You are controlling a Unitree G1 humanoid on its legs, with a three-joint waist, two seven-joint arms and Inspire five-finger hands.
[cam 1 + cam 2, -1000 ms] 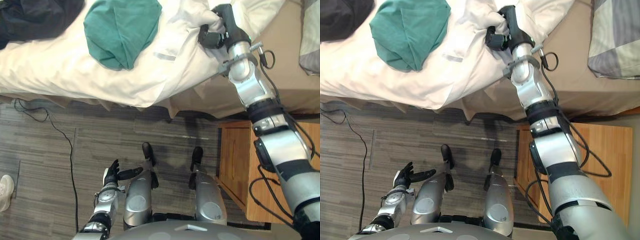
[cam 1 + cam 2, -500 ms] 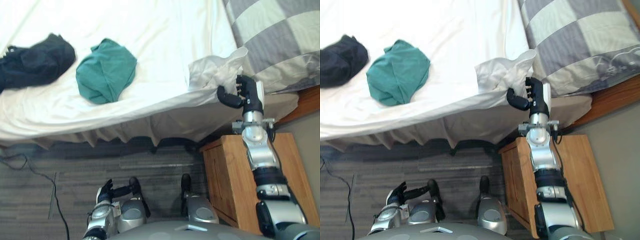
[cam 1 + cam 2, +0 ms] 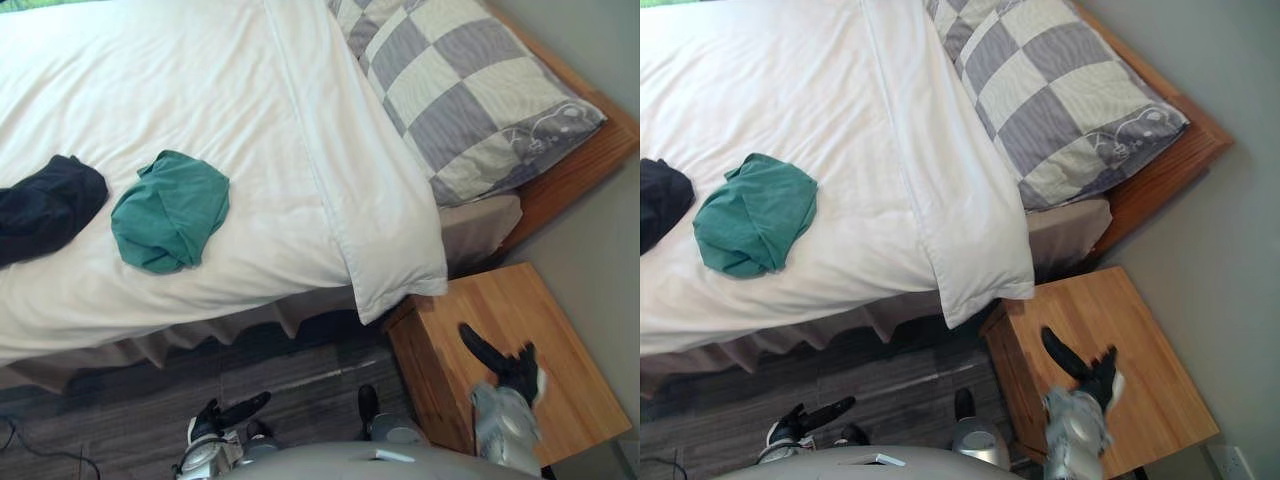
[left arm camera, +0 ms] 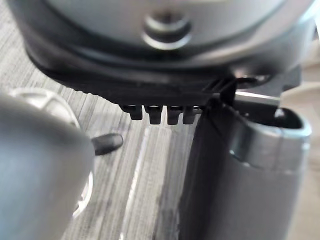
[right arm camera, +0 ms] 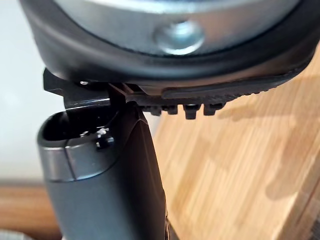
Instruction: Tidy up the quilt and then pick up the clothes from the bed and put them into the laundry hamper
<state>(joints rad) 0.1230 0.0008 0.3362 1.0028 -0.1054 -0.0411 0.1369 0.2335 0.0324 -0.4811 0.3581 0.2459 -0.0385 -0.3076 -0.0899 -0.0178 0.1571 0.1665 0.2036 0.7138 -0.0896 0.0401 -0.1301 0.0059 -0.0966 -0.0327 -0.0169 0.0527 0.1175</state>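
Left eye view: quilt point(image 3: 230, 110) flat; green garment point(image 3: 168, 210), black garment point(image 3: 45, 205) atop await pickup; right hand point(image 3: 515, 376) splayed empty above nightstand point(image 3: 570, 335); left hand point(image 3: 212, 424) relaxed.

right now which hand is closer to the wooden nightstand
Right. The right hand hangs over the nightstand; the left hand is low over the floor, well away from it.

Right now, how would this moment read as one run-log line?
white quilt: spread flat | green crumpled garment, black garment: on quilt | right hand: open above wooden nightstand | left hand: open, hanging low
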